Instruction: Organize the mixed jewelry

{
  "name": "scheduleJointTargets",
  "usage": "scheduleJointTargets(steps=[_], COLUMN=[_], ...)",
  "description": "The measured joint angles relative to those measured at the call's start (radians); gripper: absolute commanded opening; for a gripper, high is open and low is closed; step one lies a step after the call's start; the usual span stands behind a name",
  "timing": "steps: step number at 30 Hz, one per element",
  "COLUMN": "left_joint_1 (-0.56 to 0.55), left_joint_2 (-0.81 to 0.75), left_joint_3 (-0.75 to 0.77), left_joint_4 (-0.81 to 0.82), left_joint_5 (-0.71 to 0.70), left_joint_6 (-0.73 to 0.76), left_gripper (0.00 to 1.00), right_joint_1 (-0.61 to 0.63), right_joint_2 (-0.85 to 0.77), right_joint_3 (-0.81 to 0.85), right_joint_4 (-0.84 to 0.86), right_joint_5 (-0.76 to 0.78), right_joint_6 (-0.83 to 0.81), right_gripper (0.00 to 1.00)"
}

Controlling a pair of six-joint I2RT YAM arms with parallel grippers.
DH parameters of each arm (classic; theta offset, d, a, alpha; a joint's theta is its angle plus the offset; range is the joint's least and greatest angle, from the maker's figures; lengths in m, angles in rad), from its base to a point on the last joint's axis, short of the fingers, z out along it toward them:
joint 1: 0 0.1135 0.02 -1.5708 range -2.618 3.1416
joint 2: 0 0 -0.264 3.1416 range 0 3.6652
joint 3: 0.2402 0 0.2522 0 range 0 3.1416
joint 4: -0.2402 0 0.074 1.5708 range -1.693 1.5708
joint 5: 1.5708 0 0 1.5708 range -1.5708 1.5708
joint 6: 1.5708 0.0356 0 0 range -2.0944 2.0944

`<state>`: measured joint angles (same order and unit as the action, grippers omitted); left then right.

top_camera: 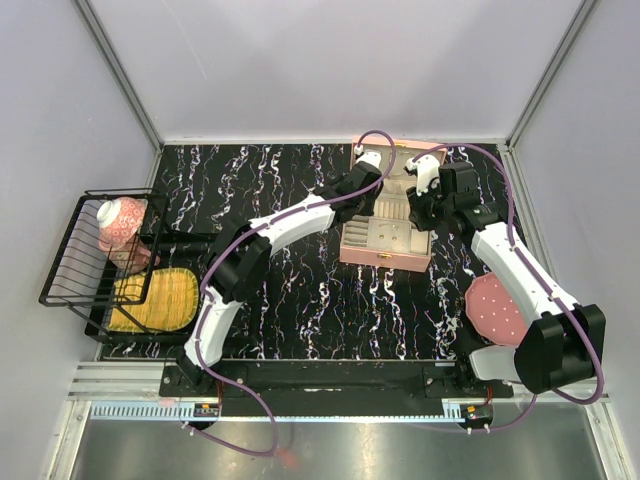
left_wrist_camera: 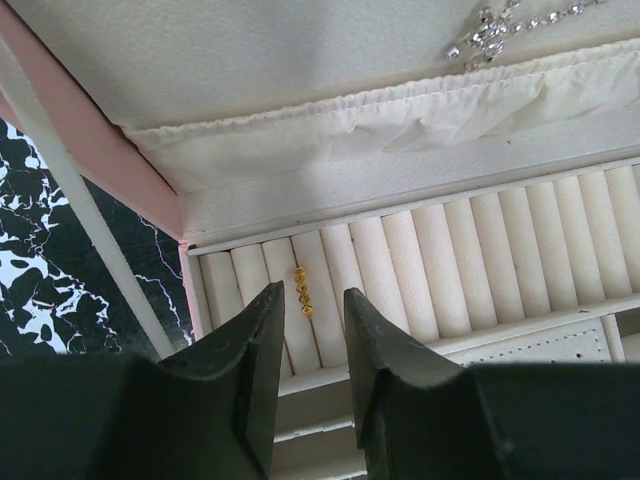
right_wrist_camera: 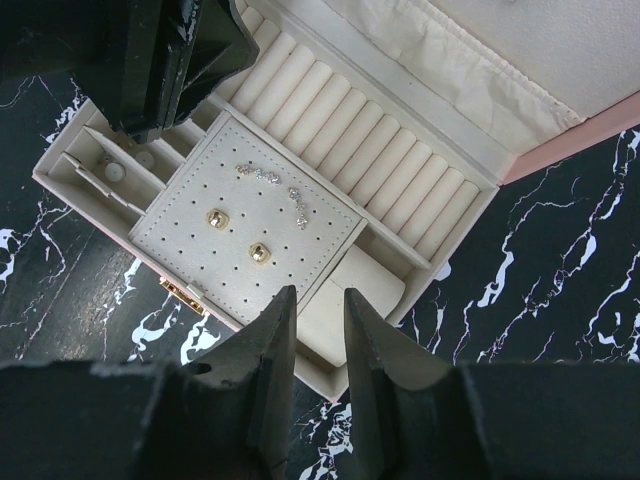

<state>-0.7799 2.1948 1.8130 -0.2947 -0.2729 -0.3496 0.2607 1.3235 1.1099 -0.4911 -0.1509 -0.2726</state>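
Observation:
The pink compartmented box (top_camera: 385, 258) stands open at the back right of the table. My left gripper (left_wrist_camera: 312, 300) is open and empty just above its ring rolls (left_wrist_camera: 430, 260), where a small gold beaded piece (left_wrist_camera: 302, 291) sits in a slot near the left end. A sparkly strand (left_wrist_camera: 495, 30) lies on the lid lining. My right gripper (right_wrist_camera: 318, 305) is open and empty above the box's cushion compartment (right_wrist_camera: 350, 285). Beside it, the perforated panel (right_wrist_camera: 190, 245) holds two gold studs (right_wrist_camera: 214, 217) and a pale rhinestone strand (right_wrist_camera: 275, 182). Small pearls (right_wrist_camera: 115, 172) lie in the side slots.
A round pink dotted disc (top_camera: 495, 308) lies beside the right arm. A black wire rack (top_camera: 75, 270) at the left holds a pink and white pot (top_camera: 122, 222), with a yellow mat (top_camera: 160, 300) in a tray next to it. The left arm (right_wrist_camera: 150, 50) hangs over the box's far corner.

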Motion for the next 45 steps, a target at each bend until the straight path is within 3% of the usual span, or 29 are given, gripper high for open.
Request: scheduleJointTargets(steps=[25,45], left_joint_1=[0.009,0.012], left_joint_2=[0.027,0.027], left_joint_3=[0.0,0.0], left_joint_4=[0.0,0.0], left_joint_5=[0.021,0.026], left_joint_6=[-0.018,-0.022], left_gripper=[0.27,0.3], right_joint_1=[0.0,0.0], right_joint_2=[0.004,0.009], right_joint_3=[-0.003,-0.003], right_joint_4=[0.0,0.0], right_joint_5=[0.0,0.0], right_joint_6=[0.0,0.0], right_gripper=[0.31,0.31])
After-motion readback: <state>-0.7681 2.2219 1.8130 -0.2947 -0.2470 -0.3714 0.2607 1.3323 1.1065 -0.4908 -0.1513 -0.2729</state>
